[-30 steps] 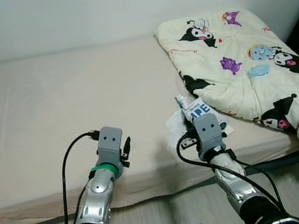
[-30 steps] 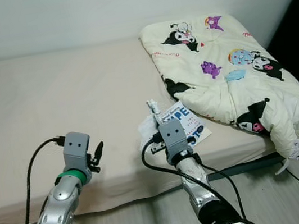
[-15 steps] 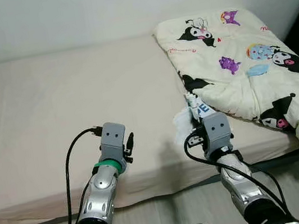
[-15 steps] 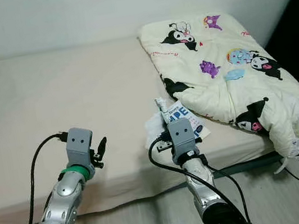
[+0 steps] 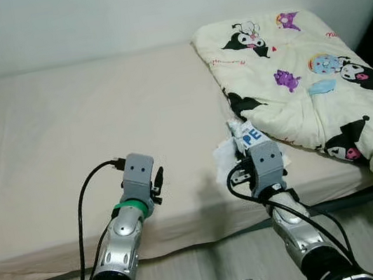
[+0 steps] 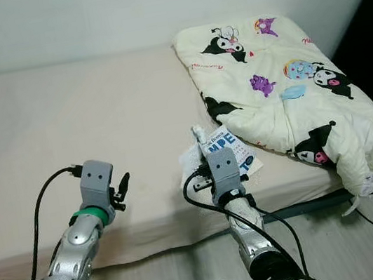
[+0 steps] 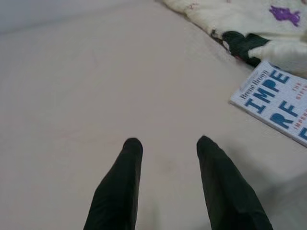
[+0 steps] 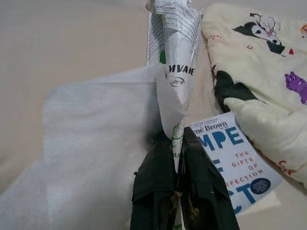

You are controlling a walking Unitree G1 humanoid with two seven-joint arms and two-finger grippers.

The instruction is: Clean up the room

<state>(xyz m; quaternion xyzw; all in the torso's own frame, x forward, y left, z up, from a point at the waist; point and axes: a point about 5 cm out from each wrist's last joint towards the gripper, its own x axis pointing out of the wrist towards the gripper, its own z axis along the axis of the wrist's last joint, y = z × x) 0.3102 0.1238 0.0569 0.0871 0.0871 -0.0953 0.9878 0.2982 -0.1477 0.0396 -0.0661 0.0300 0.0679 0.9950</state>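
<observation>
While both arms reach over the bed [image 5: 64, 131] edge in the left eye view, the right gripper [image 5: 243, 141] sits just beside the book [image 5: 251, 137], which lies on the bed against the cartoon-print blanket [image 5: 303, 72]; the left gripper [image 5: 159, 181] hovers well left of the book

Right eye view: same layout, white tissue [image 6: 188, 159] touching the book's left edge

Left wrist view: fingers [image 7: 120, 187] spread apart, nothing between them, over bare sheet, book to one side

Right wrist view: fingers [image 8: 156, 177] pinched tight on a crumpled wrapper [image 8: 175, 62] standing up above the tissue, book right behind it, next to the blanket
</observation>
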